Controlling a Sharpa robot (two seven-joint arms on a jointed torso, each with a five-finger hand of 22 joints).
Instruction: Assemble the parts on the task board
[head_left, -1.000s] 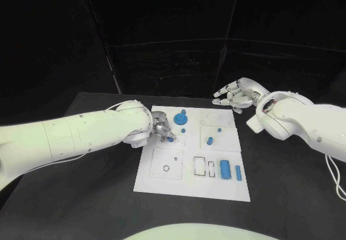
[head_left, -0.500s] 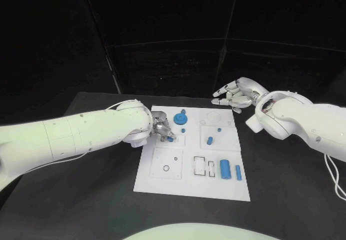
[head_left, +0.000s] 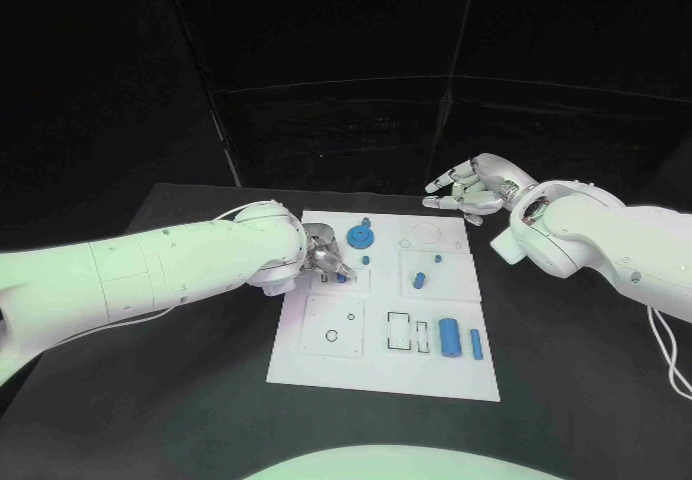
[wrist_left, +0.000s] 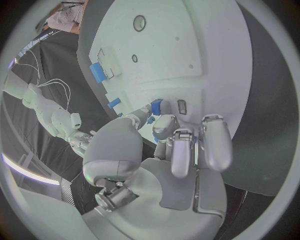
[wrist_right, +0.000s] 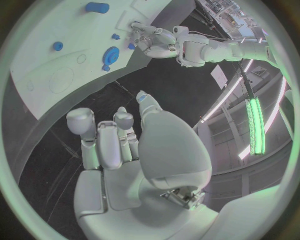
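My left hand (head_left: 323, 262) pinches one small blue part (head_left: 340, 279) in its fingers (wrist_left: 156, 107) at the left edge of the task board (head_left: 389, 375). My right hand (head_left: 473, 190) hovers past the board's far edge, fingers loosely apart, grasping nothing. On the board: one gear (head_left: 361, 237), one cylinder (head_left: 451, 339), one bar (head_left: 476, 345), several small pegs

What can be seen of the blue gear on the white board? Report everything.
The round blue toothed gear wheel looks like matte plastic, with a raised hub at its centre. It lies flat on the far part of the white rectangular task board, a small blue peg just beyond it. Nothing grips it: the left robot hand works just beside it at a smaller blue piece, and the right robot hand hovers off the board's far edge.
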